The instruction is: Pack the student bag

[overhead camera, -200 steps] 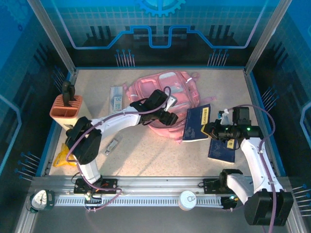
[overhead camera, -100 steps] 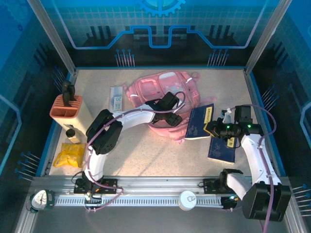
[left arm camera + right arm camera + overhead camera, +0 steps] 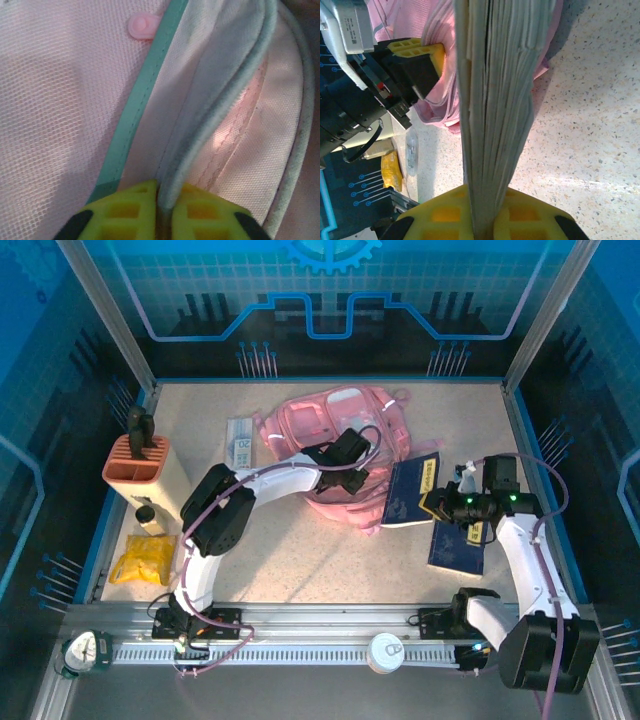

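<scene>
Left wrist view: the left end effector [image 3: 161,202] has its yellow fingers pressed together on a grey-green piped edge [image 3: 220,100] of the student bag [image 3: 60,125], pinching that thin fold beside a teal trim strip [image 3: 135,115] and pink mesh. In the right wrist view, the right end effector [image 3: 482,212] is clamped on the lower edge of a thick book [image 3: 492,100], seen edge-on, with the pink bag just behind it. From above, the bag lies at the middle-back of the table [image 3: 300,560], the held book leans beside its right side, and a second book [image 3: 455,548] lies flat nearby. The pinch on the piping looks narrow, so a hard pull could let it slip and the opening fall shut. Held by one edge, the book could pivot, or its pages could fan and catch the rim. The two arms also work close together. Yellow characters on the book cover, print on a flat pack [image 3: 240,445] left of the bag, and a white label [image 3: 347,27] are all too small to read.
</scene>
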{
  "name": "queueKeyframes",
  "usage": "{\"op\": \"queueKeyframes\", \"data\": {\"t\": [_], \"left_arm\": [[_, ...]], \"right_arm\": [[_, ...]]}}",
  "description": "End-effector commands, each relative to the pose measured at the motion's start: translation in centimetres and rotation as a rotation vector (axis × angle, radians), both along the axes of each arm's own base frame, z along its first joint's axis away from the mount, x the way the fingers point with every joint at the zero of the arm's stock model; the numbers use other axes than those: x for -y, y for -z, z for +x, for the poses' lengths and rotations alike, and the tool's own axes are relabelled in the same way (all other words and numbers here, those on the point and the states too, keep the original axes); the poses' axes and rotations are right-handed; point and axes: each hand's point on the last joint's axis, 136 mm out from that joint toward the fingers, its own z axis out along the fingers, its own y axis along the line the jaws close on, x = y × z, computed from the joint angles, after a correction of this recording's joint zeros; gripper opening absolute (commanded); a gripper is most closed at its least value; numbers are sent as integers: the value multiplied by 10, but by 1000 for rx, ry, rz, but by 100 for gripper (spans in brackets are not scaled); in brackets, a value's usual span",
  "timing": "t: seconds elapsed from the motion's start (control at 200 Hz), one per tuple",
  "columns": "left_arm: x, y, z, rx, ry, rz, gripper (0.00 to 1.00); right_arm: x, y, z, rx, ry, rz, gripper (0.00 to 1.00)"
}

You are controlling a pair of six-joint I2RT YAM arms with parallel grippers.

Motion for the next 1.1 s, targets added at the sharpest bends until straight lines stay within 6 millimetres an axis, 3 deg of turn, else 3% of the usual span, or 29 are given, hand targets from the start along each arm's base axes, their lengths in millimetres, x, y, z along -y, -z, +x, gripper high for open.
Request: {"op": "queueKeyframes", "data": {"t": [0.0,0.15,0.18,0.395,0.645,0.825,0.941,1.096], "left_arm": [[-18,-58,9,54,-103,-66,5],[-21,-101,6,112,-107,-132,0],[-22,-108,6,120,-110,-140,0],[-26,-141,9,142,-156,-178,0],[-25,-198,8,199,-193,-309,0],[-26,-218,8,234,-191,-348,0],[-35,-226,13,255,-228,-336,0],[-41,-228,19,254,-238,-362,0]], "right_arm": [[3,-20,5,58,-20,-12,0],[4,-23,4,54,-32,-29,0],[6,-32,7,74,-30,-44,0],[6,-30,3,32,-48,-75,0],[-36,-34,9,58,-161,-2,0],[-79,-30,19,29,-237,107,0],[-71,-17,10,8,-213,-1,0],[-31,-18,2,45,-79,-40,0]]}}
